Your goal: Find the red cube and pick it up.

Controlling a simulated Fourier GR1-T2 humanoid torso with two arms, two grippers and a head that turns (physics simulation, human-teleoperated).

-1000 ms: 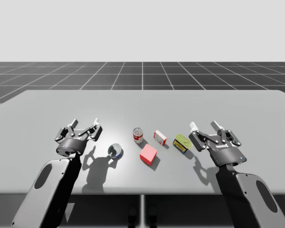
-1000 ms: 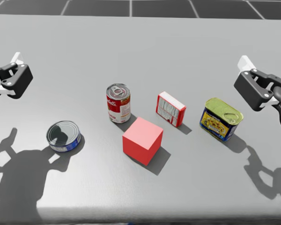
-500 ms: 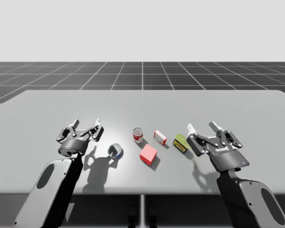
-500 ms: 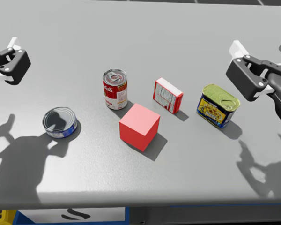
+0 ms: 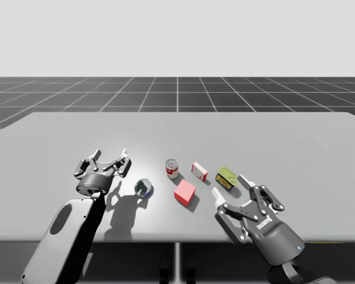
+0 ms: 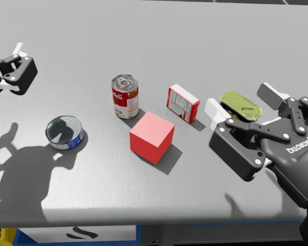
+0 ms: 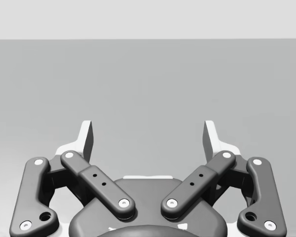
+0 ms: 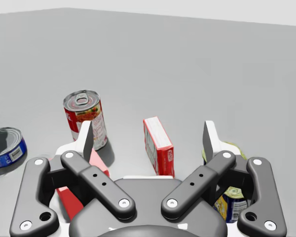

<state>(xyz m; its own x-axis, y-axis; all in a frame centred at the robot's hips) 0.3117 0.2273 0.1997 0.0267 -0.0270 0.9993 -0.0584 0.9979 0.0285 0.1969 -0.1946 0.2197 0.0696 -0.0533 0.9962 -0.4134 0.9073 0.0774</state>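
Head view: red cube point(image 6: 152, 137) flat on table point(image 6: 195, 46), one edge toward me, equal-sided; right tool point(image 6: 241, 101) spread wide.

Bright, even light from high on the far left. You get hard, dark shadows falling near-right: beside the red cube point(image 6: 151, 137), and under the left gripper point(image 5: 108, 157) across the table point(image 5: 284, 136). Pale sheen mid-table, no harsh glare.
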